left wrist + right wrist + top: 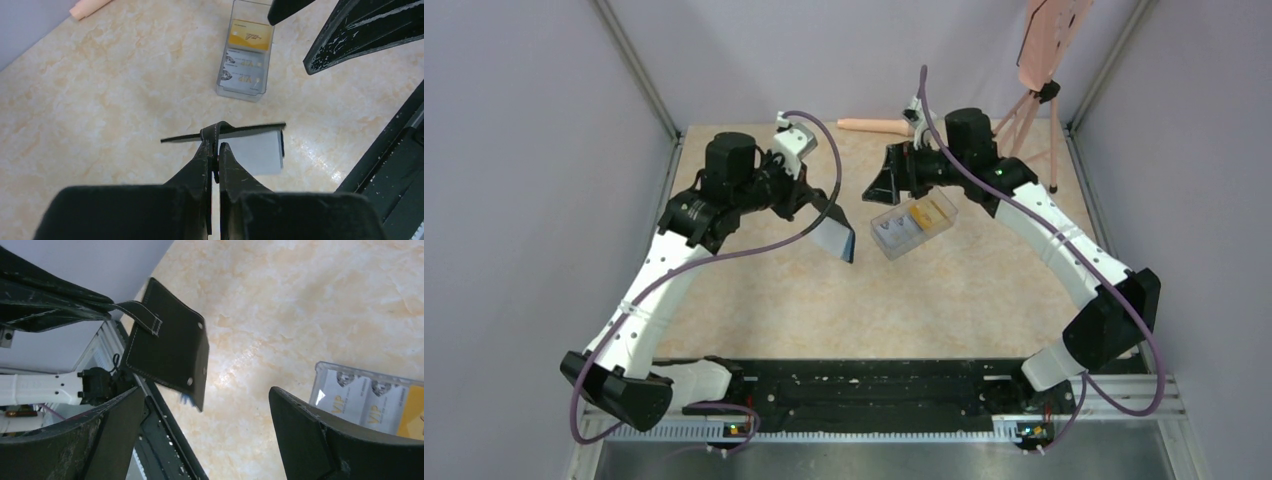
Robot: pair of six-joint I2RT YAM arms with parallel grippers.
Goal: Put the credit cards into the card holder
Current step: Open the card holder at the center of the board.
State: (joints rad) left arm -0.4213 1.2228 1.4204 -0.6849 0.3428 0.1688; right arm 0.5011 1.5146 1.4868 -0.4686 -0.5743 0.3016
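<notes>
Open right end effector (pixel 886 185) sits nearest the credit cards (pixel 912 224), at its 5 o'clock; left end effector (pixel 215 145) grips card holder (pixel 170 350).

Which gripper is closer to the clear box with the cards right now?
Right. The right gripper is open right beside the clear box; the left gripper, shut on the card holder, sits farther off to the box's left.

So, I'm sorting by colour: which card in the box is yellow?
The yellow-orange card at the box's end farthest from the card holder; the other two cards are grey-white.
</notes>
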